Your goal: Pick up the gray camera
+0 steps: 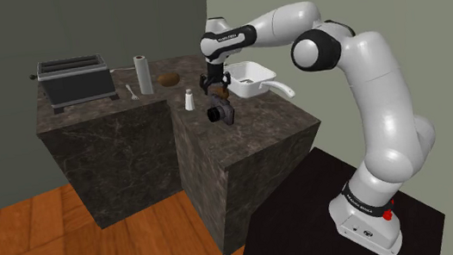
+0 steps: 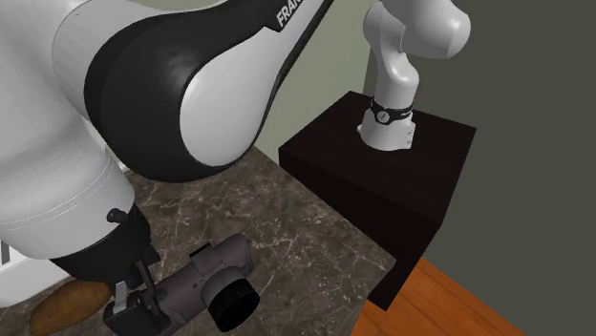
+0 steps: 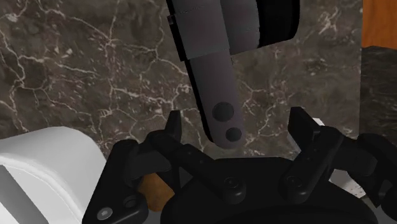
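The gray camera (image 1: 219,112) with a black lens (image 2: 232,303) is low over the dark marble counter (image 1: 259,123), just in front of my gripper (image 1: 216,90). In the second exterior view its gray body (image 2: 205,275) runs from the lens back to the gripper (image 2: 143,301). In the wrist view the camera's narrow gray end (image 3: 219,108) reaches between the two black fingertips (image 3: 175,124), with a gap on each side. The gripper (image 3: 235,121) is open and touches nothing. I cannot tell whether the camera rests flat on the stone.
A brown potato (image 2: 72,304) lies right behind the gripper, and a second brown lump (image 1: 168,79) sits farther back. A white shaker (image 1: 189,99), paper roll (image 1: 144,74), fork (image 1: 133,92), toaster (image 1: 75,80) and white tray (image 1: 250,78) share the counter. The counter edge drops to wooden floor (image 1: 72,242).
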### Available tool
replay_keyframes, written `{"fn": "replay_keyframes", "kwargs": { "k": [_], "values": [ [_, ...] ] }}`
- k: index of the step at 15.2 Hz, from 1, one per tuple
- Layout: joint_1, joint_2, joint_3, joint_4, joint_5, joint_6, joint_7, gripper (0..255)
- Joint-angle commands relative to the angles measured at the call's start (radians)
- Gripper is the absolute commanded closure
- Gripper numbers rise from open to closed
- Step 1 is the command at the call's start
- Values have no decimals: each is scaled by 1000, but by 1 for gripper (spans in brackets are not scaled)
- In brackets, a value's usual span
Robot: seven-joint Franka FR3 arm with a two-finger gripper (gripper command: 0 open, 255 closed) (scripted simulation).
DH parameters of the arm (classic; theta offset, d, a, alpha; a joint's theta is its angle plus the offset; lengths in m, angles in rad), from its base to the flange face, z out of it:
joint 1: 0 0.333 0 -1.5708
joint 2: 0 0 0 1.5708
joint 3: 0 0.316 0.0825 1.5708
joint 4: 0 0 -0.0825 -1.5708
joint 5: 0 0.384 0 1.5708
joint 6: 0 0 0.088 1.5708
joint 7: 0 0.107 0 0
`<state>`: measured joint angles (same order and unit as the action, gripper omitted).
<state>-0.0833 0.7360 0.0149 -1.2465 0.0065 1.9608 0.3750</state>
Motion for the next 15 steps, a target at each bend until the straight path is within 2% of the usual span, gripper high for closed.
{"fn": "replay_keyframes", "kwargs": {
  "k": [1,8,9,15],
  "values": [
    [2,31,-1,22,1,10,7,0],
    [2,61,-1,-3,1,65,6,0],
    [2,60,-1,-5,1,66,6,255],
    [1,58,-1,-9,1,68,6,255]
  ]
}}
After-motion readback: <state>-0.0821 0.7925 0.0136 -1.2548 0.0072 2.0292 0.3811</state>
